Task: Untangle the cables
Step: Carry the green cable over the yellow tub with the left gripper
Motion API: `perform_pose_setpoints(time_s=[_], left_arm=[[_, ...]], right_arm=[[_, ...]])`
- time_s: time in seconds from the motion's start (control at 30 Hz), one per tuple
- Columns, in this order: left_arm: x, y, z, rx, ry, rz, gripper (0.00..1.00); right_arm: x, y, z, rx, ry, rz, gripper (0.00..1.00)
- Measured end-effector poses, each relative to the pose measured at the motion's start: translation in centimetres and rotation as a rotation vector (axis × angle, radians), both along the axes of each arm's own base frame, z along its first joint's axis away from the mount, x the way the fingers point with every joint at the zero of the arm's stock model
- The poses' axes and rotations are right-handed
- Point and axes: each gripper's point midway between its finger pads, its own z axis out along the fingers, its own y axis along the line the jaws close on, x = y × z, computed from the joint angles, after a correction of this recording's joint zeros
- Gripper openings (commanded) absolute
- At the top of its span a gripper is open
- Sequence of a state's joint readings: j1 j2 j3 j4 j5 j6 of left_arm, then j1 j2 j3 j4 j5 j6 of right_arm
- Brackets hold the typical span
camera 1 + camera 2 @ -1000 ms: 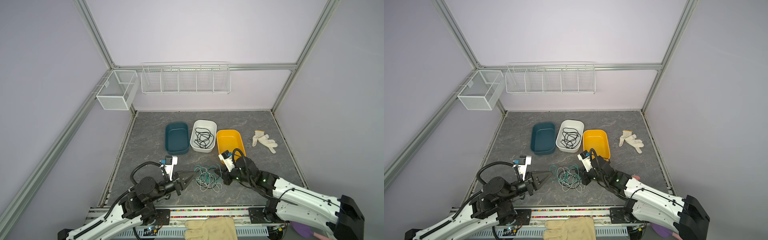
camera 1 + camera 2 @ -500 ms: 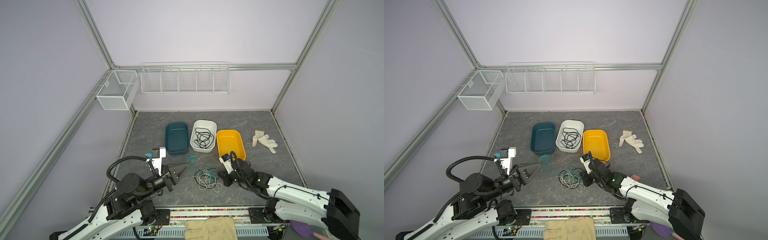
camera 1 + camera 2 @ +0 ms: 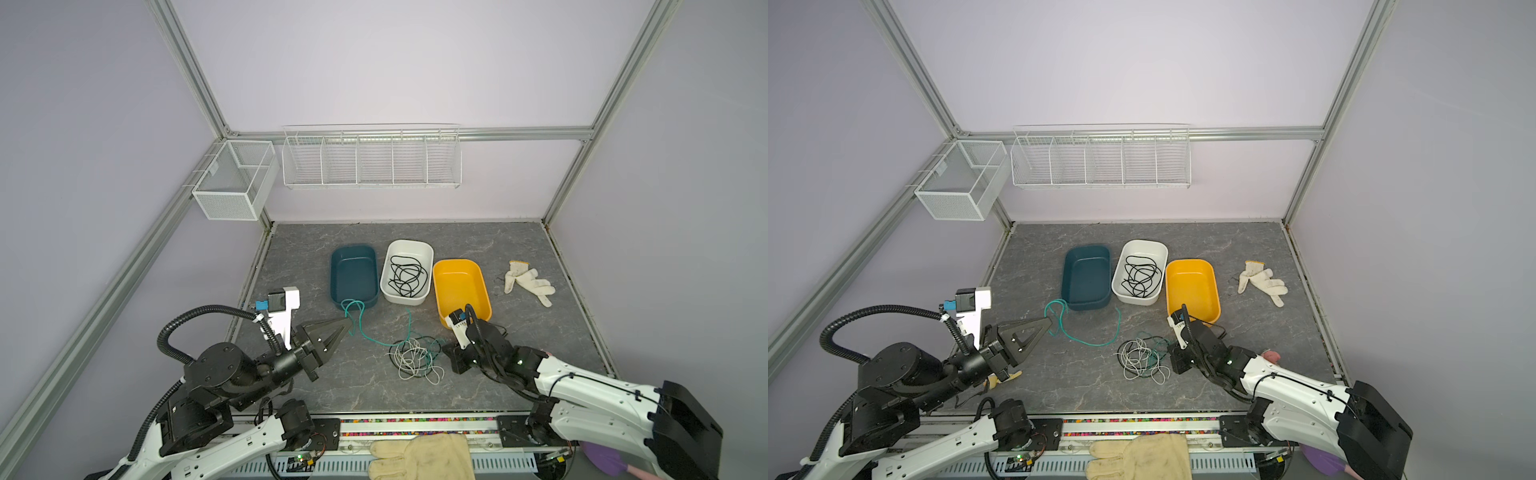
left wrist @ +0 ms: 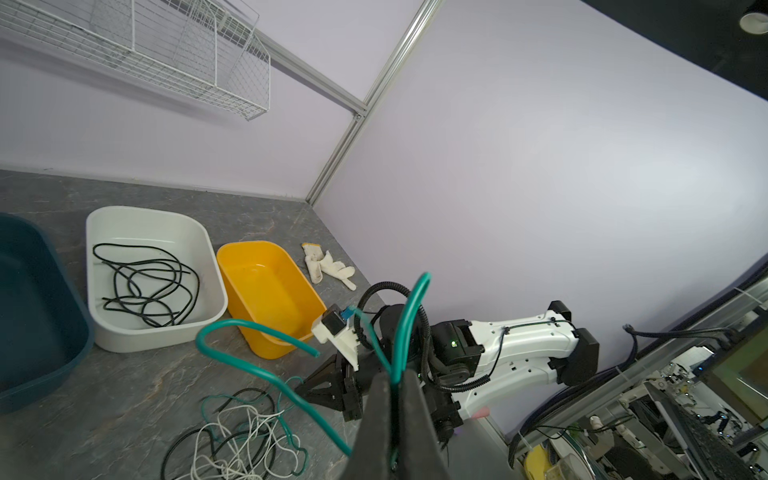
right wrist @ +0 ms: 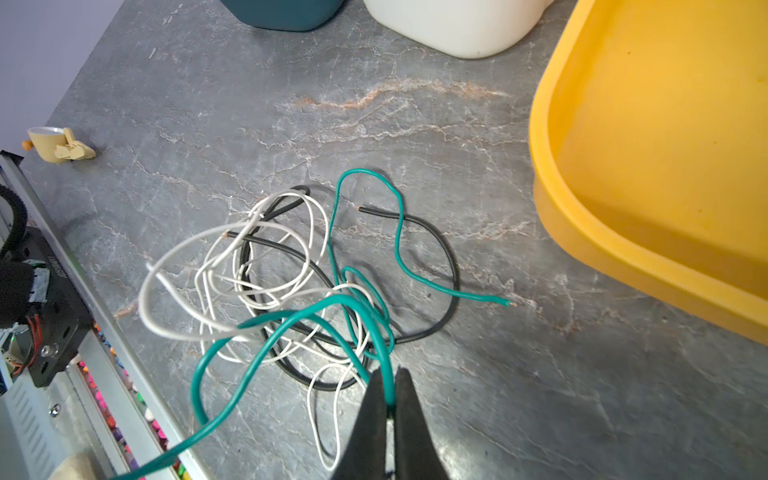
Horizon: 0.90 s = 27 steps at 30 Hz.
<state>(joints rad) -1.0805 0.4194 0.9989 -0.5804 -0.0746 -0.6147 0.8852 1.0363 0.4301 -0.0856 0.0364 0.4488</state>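
Left wrist view: left gripper point(image 4: 395, 380) clamped on teal cable point(image 4: 249, 368). Right gripper point(image 5: 388, 374) pinches teal cable too, at white-black tangle point(image 5: 270, 291) near-left of yellow bin point(image 5: 665, 166).

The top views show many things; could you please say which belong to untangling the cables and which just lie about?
Job: teal cable; tangle of cables; black cable in white bin; likely also teal bin, yellow bin.
Lying about: white glove; tan glove; beige toy; wire baskets.

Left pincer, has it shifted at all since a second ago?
Yes. The left pincer, shut on the green cable, has risen and moved left, away from the tangle, stretching the cable out.
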Motion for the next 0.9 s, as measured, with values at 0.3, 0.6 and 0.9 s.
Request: perform_pose_setpoints(time_s=[0.3,0.6,0.9], left_arm=[[2.1,-3.2,-3.8,0.228,0.065,0.013,0.0],[6.3,-7.9,-5.1,0.421,0.091,0.004,0.0],[10.3,-11.9,-6.9,0.506,0.138,-0.067,0.0]], right_arm=[[0.0,0.0,1.1,0.028,-0.022,0.0,0.07],[-0.9,-0.3,2.4,0.084,-0.048,0.024,0.07],[-1.8,-0.7,4.8,0.182,-0.109,0.046,0.07]])
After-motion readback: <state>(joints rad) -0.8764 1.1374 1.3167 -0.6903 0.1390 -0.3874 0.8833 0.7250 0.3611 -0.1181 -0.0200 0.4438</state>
